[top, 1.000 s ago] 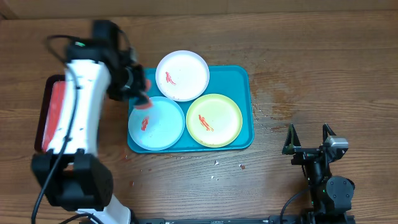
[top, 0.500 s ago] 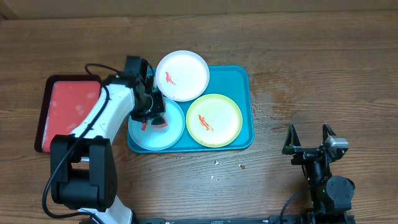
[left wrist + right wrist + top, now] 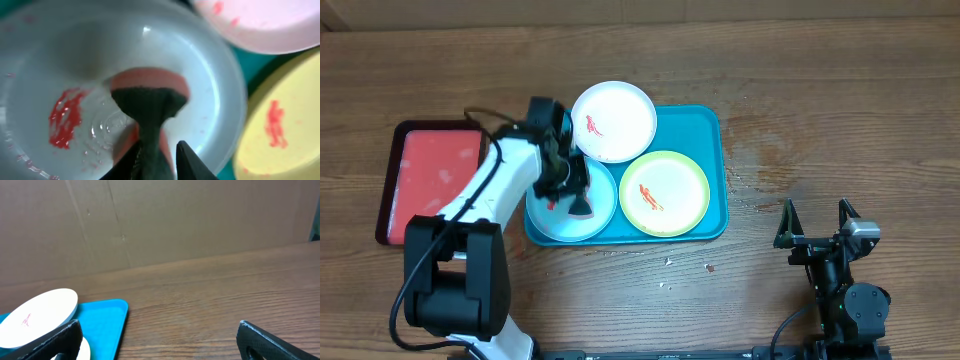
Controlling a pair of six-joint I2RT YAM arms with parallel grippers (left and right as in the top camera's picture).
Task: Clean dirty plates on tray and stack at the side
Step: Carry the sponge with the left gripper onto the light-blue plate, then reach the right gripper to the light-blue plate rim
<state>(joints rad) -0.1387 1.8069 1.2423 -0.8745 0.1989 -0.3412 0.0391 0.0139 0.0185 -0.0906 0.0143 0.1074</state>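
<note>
wood tabletop (image 3: pixel 820 120); sponge (image 3: pixel 149 95) at left pincer (image 3: pixel 157 159) touches blue plate (image 3: pixel 60 55).

1. Wooden table (image 3: pixel 820 100): brown planks with the grain running from 9 to 3 o'clock, filling the overhead view.
2. Red tray (image 3: pixel 425 190): smaller, with a dark rim and rounded corners. It lies flat at 9 o'clock on the table, with faint pale smudges on its red surface.
3. Sponge (image 3: pixel 149 95): pink-orange foam with a dark scouring side, just toward 9 o'clock from the table's middle.
4. Crumbs (image 3: pixel 668 261): small pale and reddish specks on the bare wood at about 5 o'clock, with more scattered toward 4 o'clock.
5. Cardboard wall (image 3: pixel 150 220): plain brown and creased, standing along the table's 12 o'clock edge.
</note>
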